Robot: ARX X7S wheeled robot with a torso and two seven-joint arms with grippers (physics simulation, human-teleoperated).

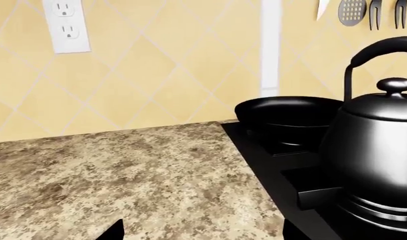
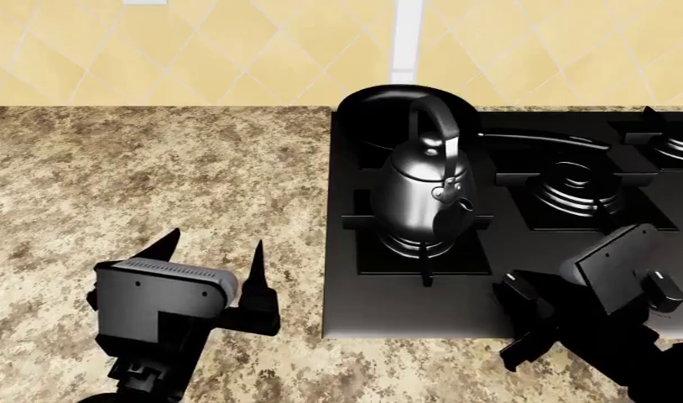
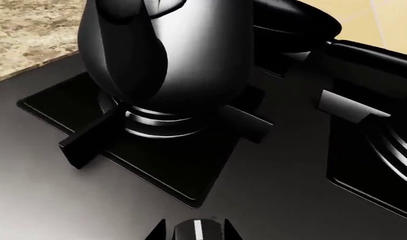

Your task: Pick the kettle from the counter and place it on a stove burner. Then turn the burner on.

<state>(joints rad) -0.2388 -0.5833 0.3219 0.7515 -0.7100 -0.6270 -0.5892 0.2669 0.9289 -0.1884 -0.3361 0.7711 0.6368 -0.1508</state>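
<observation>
On the stove burner (image 2: pixel 422 243) sits the kettle (image 2: pixel 425 197), between the open left tool (image 2: pixel 213 252) (empty) and right tool (image 2: pixel 518 323), state unclear.

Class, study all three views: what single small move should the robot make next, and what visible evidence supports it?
Probably the right gripper should turn the knob. The kettle already stands on the stove burner, no gripper holds it, and the right wrist view shows the knob between that gripper's fingertips. The left gripper is open over the counter.

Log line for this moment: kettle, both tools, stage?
kettle: upright on stove burner | left tool: open, over counter | right tool: at knob | stage: burner ignition pending
</observation>
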